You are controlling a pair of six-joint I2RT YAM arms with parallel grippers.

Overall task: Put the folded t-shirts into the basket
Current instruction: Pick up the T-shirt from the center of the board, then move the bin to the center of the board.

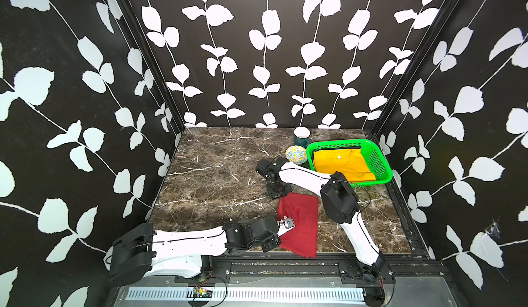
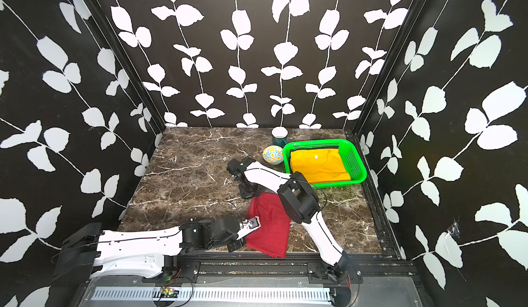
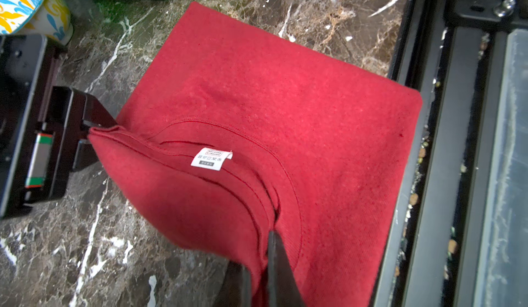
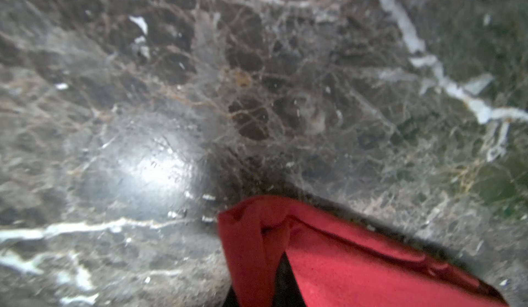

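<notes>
Two of the three tees look sorted already. The mustard tee (image 1: 343, 162) lies flat in the green basket (image 1: 380, 165) at the far right of the worktop (image 1: 214, 171), and a dark strip (image 1: 334, 149) peeking out behind it is, I'd guess, the black one. The red tee (image 1: 300, 222) is the one left. It sits folded near the front of the worktop, with its near corner right at the black front rail (image 3: 414, 177).

The left tool is clenched on it along the collar edge. The left tool (image 3: 257, 274) has a bunch of cloth squeezed between its fingers. The right tool (image 3: 93, 132) is still closing on the far corner of that same edge.

Handling-wise it's light, soft and totally floppy, with zero stiffness. With only one edge held, I'd expect the rest to hang like a curtain and the fold to start opening, so both ends want to rise together and stay taut. Several layers show at the collar, and a loose one could slip out of the pinch.

Room is tight on the way over. The patterned bowl (image 1: 295, 154) and the mug (image 1: 301, 137) stand just beside the basket's left side, and the right arm (image 1: 340, 197) has its elbow between tee and basket. The basket is barely bigger than a folded shirt, so the hanging cloth has to clear the rim — plenty of open worktop to the left, though.
</notes>
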